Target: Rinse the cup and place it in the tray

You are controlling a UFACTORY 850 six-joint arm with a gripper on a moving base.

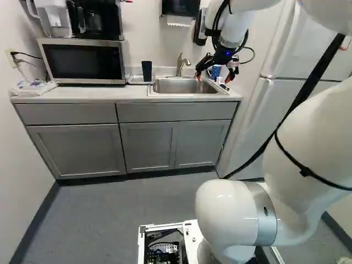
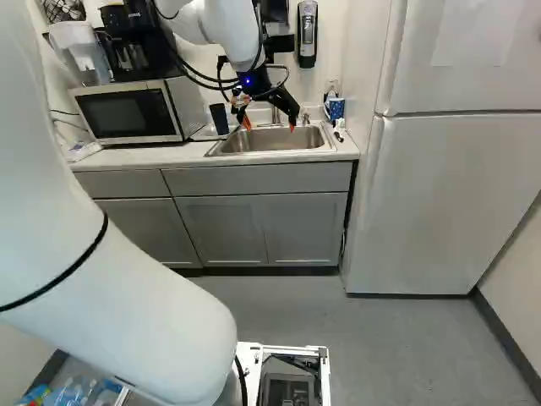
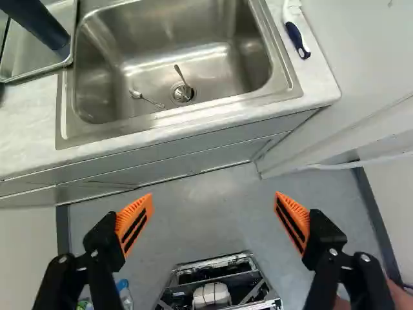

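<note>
- Because the microwave (image 1: 82,60) offers a flat top, the water pitcher (image 1: 55,16) and coffee maker (image 1: 94,21) sit up there, which presumably saves counter space; how full the pitcher is, I cannot tell.
- Next along is the metal tray (image 3: 26,58), close beside the sink, likely so that wet things can drip there after rinsing.
- The dark tumbler (image 3: 40,27), which I take for the task's cup, stands on end inside that tray, apart from the gripper. Its placing looks done; whether it has been rinsed, or holds any water, cannot be told.
- The sink basin (image 3: 119,35) holds two small utensils: a spoon (image 3: 147,99) lying on the bottom, and what seems a second spoon (image 3: 181,76) reaching over the drain (image 3: 182,94). Both were probably left for washing and look outside this task.
- The faucet (image 1: 180,64) stands behind the basin, where its spout can reach it; no stream shows.
- The gripper (image 3: 213,196) hangs by the sink, released, its fingers spread wide with nothing between them. That fits a cup already let go; the next move would likely be backing away without brushing the tumbler, which could tip.
- At the right of the sink stands a blue patterned cup (image 2: 335,108), its contents hidden from me, with a brush (image 3: 295,31) lying near, handy for scrubbing.
- The refrigerator (image 2: 431,203) closes off the counter's far end, doors shut, contents unseen.
</note>
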